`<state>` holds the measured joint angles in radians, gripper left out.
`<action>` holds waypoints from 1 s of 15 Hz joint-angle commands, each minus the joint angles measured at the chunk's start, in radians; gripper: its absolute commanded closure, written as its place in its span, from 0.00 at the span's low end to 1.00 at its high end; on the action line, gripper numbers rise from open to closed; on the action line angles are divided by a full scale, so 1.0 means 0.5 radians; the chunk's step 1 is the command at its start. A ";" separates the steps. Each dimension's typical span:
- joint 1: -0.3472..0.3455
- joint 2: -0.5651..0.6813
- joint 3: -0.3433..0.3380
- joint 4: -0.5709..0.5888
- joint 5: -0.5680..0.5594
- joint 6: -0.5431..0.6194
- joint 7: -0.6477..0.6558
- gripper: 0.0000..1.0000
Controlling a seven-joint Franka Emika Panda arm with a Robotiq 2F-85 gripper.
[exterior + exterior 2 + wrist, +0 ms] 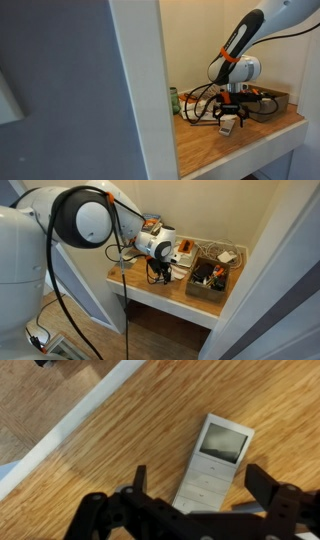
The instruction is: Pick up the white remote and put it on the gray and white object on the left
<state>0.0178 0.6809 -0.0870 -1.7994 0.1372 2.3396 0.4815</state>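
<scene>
The white remote is a slim white bar with a small screen. It lies flat on the wooden table. My gripper hangs just above it, open, with one dark finger on each side of the remote's button end. In the exterior views the gripper points straight down at the table, and a white bit of the remote shows between the fingers. I cannot make out the gray and white object with certainty in any view.
A brown cardboard box full of cables and small items stands beside the gripper. A small green can stands at the back by the wall. The table's white front edge is near the remote.
</scene>
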 commanded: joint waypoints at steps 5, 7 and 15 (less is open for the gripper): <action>0.027 0.092 -0.032 0.105 0.039 -0.039 0.140 0.00; 0.028 0.114 -0.031 0.120 0.040 -0.038 0.149 0.00; 0.037 0.156 -0.041 0.163 0.023 -0.035 0.178 0.26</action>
<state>0.0182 0.7399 -0.0914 -1.7501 0.1375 2.3396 0.5509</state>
